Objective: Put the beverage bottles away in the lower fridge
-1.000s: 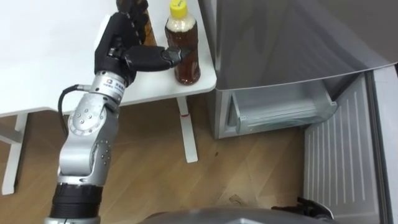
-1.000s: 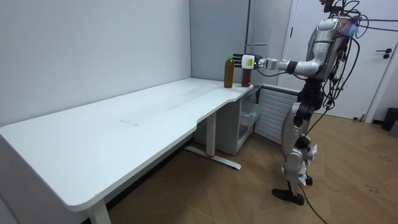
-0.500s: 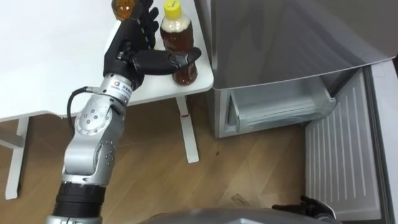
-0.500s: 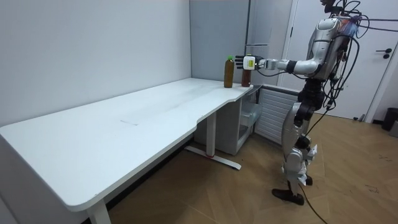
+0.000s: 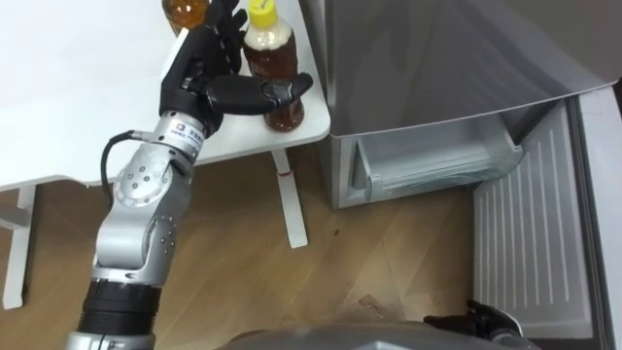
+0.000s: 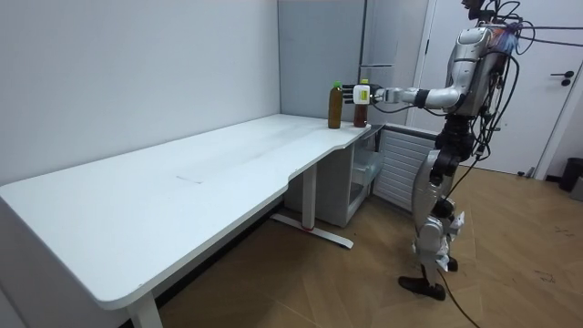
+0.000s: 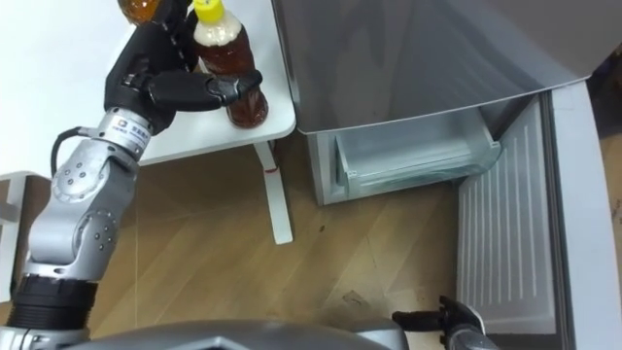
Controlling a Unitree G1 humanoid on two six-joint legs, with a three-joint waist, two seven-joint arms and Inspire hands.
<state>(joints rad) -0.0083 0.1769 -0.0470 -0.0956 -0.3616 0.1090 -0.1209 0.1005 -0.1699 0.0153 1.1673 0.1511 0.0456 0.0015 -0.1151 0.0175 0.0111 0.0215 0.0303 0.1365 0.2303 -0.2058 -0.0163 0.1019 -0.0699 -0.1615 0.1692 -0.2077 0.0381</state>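
Left eye view: bottle (image 5: 275,70), yellow cap, full of brown drink, stands on the table (image 5: 78,97) corner, upper centre of frame. Judged fairly heavy; smooth plastic, likely slippery, and the wall may give under a hard squeeze. Best hold: round the mid-body, kept upright. Left hand (image 5: 199,80) sits at the bottle's left, thumb wrapped across its front, fingers up behind it, between it and the other bottle (image 5: 185,10); open, not closed on the bottle. Right hand (image 5: 466,321) at bottom edge; pose unreadable. Lower fridge (image 5: 437,165) open, centre right.
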